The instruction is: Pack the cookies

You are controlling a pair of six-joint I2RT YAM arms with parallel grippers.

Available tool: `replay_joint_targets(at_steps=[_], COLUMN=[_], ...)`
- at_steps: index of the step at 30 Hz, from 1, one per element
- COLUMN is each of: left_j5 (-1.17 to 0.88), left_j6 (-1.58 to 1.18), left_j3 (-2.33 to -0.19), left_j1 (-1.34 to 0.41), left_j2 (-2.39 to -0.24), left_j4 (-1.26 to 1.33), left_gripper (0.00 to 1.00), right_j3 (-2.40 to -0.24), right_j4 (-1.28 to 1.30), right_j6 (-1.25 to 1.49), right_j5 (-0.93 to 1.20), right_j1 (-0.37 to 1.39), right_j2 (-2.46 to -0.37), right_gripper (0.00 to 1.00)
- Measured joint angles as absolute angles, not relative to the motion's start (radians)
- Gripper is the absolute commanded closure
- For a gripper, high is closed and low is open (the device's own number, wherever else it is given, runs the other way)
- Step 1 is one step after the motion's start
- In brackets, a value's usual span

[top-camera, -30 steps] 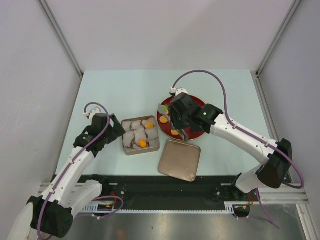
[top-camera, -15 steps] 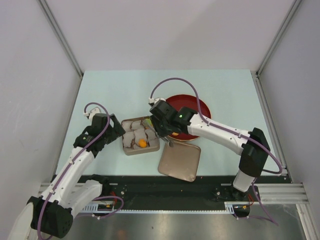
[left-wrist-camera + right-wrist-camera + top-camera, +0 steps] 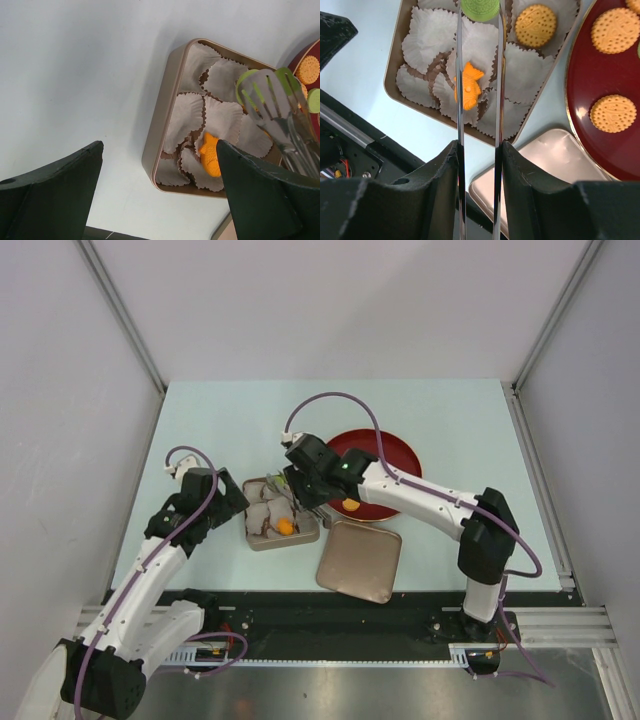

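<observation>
My right gripper (image 3: 477, 150) is shut on metal tongs (image 3: 460, 100), also seen from above (image 3: 305, 490). The tong tips pinch a green cookie (image 3: 480, 9) above the tan tin (image 3: 395, 60) lined with white paper cups. A round orange cookie (image 3: 535, 25) and an orange fish-shaped cookie (image 3: 468, 86) lie in the tin. More orange cookies (image 3: 615, 30) lie on the dark-red plate (image 3: 585, 80). My left gripper (image 3: 157, 150) is open and empty at the tin's left side (image 3: 232, 502). In its view the tongs (image 3: 270, 105) hold the green cookie (image 3: 245, 77) over the tin (image 3: 160, 135).
The tin's lid (image 3: 360, 560) lies upside down at the front, right of the tin (image 3: 270, 543). The plate (image 3: 390, 455) sits behind the lid, with an orange cookie (image 3: 350, 505) at its near edge. The black rail runs along the table's front edge.
My right arm has swung left from the plate to above the tin, carrying the tongs and the green cookie. The left arm has barely moved.
</observation>
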State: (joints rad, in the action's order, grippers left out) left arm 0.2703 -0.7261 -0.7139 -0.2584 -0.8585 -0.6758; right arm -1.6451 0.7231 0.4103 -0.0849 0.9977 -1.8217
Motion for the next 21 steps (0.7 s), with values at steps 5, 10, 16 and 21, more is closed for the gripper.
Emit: replay_joint_targets(at_steps=[5, 10, 16, 21], left_j5=[0.27, 0.27, 0.27, 0.27], left_j6=[-0.726, -0.726, -0.726, -0.726], left_j3=[-0.714, -0.714, -0.714, -0.714], left_j1=[-0.258, -0.258, -0.257, -0.257], left_j2=[-0.859, -0.859, -0.859, -0.859], left_j4=[-0.675, -0.675, -0.675, -0.675], left_gripper=[0.0, 0.0, 0.0, 0.0], right_j3=[-1.647, -1.664, -1.691, -1.709], right_j4=[0.72, 0.719, 0.712, 0.711], right_j6=[0.409, 0.408, 0.406, 0.406], right_j5=[-0.07, -0.061, -0.053, -0.051], right_j1=[0.998, 0.998, 0.997, 0.993], right_j2=[-1.853, -1.882, -1.907, -1.915], right_gripper=[0.69, 0.69, 0.69, 0.64])
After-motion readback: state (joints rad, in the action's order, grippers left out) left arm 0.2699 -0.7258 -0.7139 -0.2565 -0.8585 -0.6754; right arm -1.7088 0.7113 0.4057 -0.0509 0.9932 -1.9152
